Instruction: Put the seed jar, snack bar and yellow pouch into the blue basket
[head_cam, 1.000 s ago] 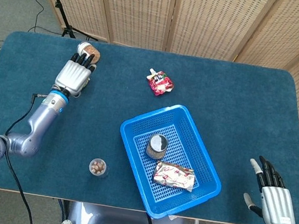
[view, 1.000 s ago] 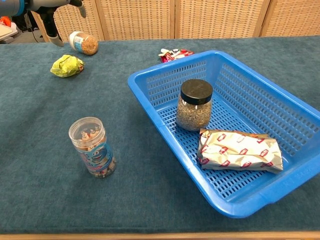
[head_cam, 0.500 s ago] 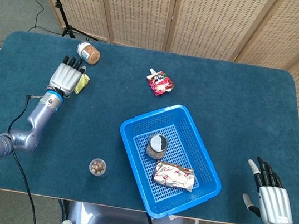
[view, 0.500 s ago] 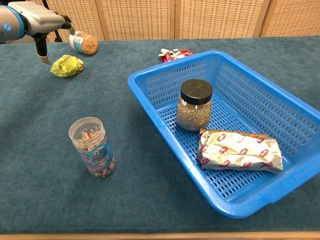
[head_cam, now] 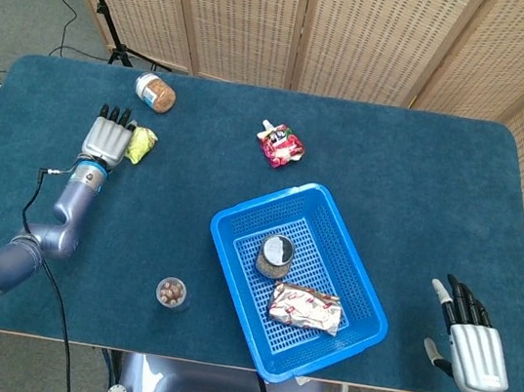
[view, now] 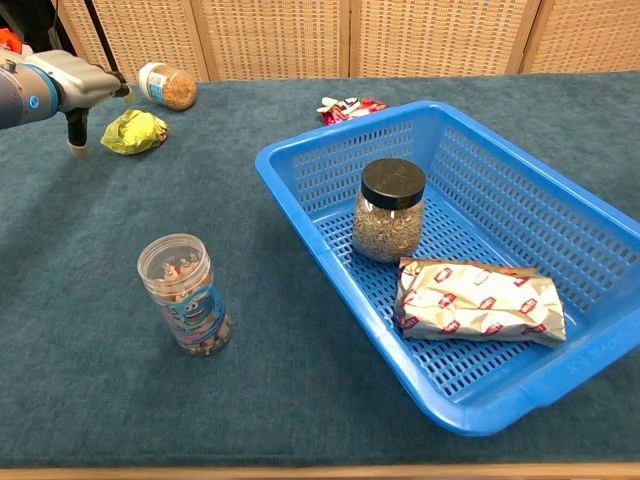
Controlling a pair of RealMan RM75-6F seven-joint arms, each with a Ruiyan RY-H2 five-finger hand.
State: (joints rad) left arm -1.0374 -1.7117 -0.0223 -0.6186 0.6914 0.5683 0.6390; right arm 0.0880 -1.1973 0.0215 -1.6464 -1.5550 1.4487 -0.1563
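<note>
Yellow pouch point(head_cam: 141, 144) crumpled on the table point(head_cam: 396, 157), well apart from the blue basket point(head_cam: 368, 281) already holding seed jar point(head_cam: 275, 255) and snack bar point(head_cam: 304, 308). Left hand point(head_cam: 107, 136) just beside the pouch, fingers extended, empty. Right hand point(head_cam: 475, 341) spread, idle. Probably light, soft, crinkly; best pinched across its bunched middle.

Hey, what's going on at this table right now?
A two-armed robot is filling the blue plastic basket. The black-lidded seed jar and silver-wrapped snack bar already lie inside. The left hand, open, sits beside the crumpled yellow pouch on the table. The right hand rests open, holding nothing.
</note>
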